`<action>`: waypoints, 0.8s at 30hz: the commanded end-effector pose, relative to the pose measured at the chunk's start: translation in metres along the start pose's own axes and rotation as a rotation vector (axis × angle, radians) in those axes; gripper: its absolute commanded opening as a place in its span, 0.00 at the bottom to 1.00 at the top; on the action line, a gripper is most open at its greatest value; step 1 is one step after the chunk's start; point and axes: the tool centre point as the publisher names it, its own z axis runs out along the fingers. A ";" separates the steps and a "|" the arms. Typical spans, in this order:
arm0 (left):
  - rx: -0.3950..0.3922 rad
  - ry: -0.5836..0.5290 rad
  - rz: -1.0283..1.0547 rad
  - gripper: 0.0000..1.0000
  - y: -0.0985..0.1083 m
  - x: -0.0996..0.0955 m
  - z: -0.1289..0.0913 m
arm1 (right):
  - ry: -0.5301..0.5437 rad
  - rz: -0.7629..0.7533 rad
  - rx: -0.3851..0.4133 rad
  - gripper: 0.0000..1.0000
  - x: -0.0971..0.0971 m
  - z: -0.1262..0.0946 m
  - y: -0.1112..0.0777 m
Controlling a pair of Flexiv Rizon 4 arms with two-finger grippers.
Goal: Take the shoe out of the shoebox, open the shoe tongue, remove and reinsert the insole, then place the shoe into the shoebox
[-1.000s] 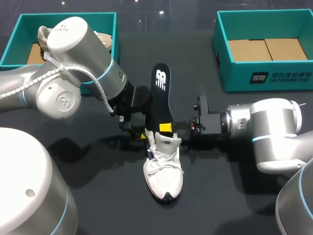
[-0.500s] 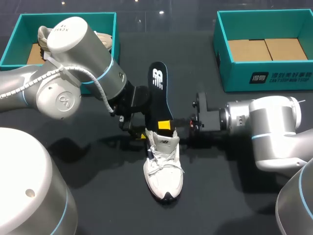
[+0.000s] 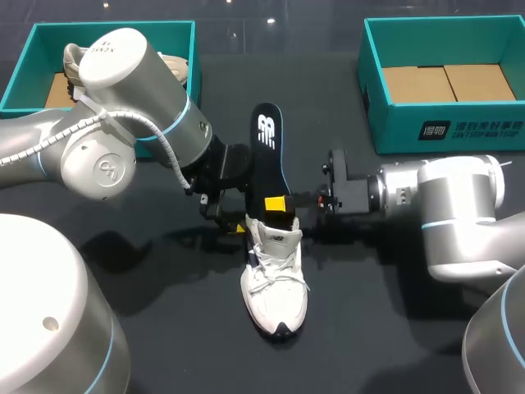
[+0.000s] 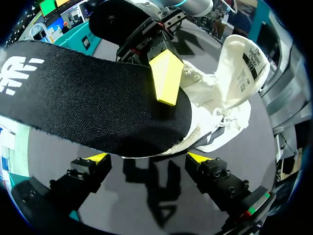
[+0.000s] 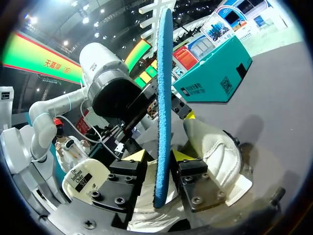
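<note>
Pinching the black insole (image 3: 268, 156) from both sides, my right claw (image 5: 159, 157) was clenched on it near one end, one yellow tip on the dark top face and the other on the blue underside. That end of the insole sat at the opening of the white shoe (image 3: 276, 287), and the rest of it stretched away from the shoe, towards the far side of the table (image 3: 369, 328). The shoe stood upright on its sole in the middle of the table, laces up, between my two arms. My left claw (image 4: 147, 157) waited low beside the shoe's heel with its fingers spread wide and nothing gripped; the insole passed above them. A second pale shoe (image 3: 74, 61) lay in the left box (image 3: 25, 61). The right box (image 3: 443, 131) stood well apart.
</note>
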 end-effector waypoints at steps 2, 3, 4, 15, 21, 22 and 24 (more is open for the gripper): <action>-0.001 -0.001 0.001 1.00 0.000 0.000 0.000 | 0.017 0.001 0.006 0.31 -0.007 -0.004 0.006; -0.001 -0.001 0.001 1.00 0.000 0.000 0.000 | 0.021 0.003 0.005 0.31 -0.008 -0.005 0.007; -0.001 -0.001 0.001 1.00 0.000 0.000 0.000 | 0.023 0.008 0.003 0.31 -0.009 -0.005 0.009; -0.001 -0.001 0.001 1.00 0.000 0.000 0.000 | 0.027 0.018 0.012 0.31 -0.014 -0.003 0.022; -0.001 -0.001 0.001 1.00 0.000 0.000 0.000 | 0.032 0.021 0.018 0.26 -0.015 0.001 0.021; -0.001 -0.001 0.001 1.00 0.000 0.000 0.000 | 0.031 0.023 0.018 0.23 -0.015 0.001 0.021; -0.001 -0.001 0.001 1.00 0.000 0.000 0.000 | 0.030 0.024 0.017 0.04 -0.015 0.002 0.020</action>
